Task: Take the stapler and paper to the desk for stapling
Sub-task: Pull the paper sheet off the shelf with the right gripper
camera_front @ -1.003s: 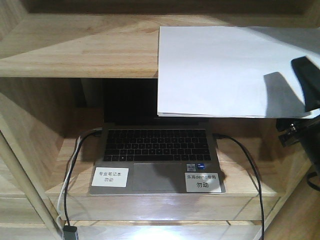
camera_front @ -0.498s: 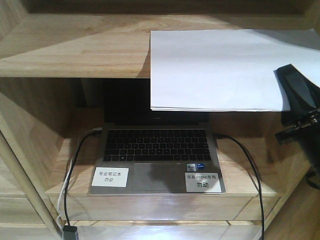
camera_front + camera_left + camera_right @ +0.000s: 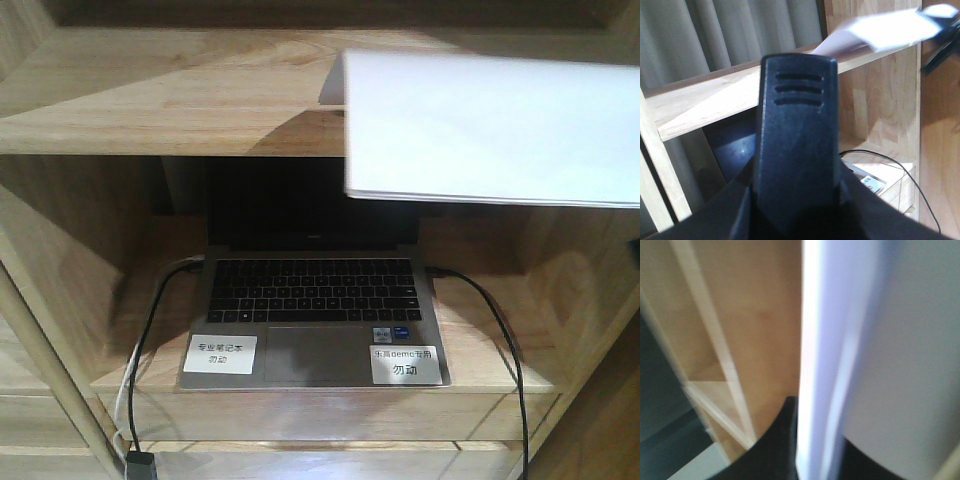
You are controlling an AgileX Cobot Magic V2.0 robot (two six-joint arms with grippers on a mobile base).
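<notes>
My left gripper [image 3: 797,205] is shut on the black stapler [image 3: 797,125], which stands upright between the jaws and fills the middle of the left wrist view; its orange-red label is hidden. My right gripper [image 3: 820,460] is shut on the white paper [image 3: 880,340], seen edge-on and blurred. In the front view the paper [image 3: 490,130] hangs tilted above the upper shelf [image 3: 170,110] at the right, and the right gripper is outside that frame. The paper also shows in the left wrist view [image 3: 885,30], with the dark right arm [image 3: 940,47] beside it. The desk is out of view.
An open laptop [image 3: 312,320] with two white stickers sits on the lower shelf [image 3: 500,375], with black cables on both sides. Wooden shelf walls stand at left and right. Grey curtains [image 3: 715,35] hang behind the shelf unit.
The paper has come up off the upper shelf and swung to the right, blurred in motion. The right gripper, seen earlier at the right edge of the front view, is gone from it.
</notes>
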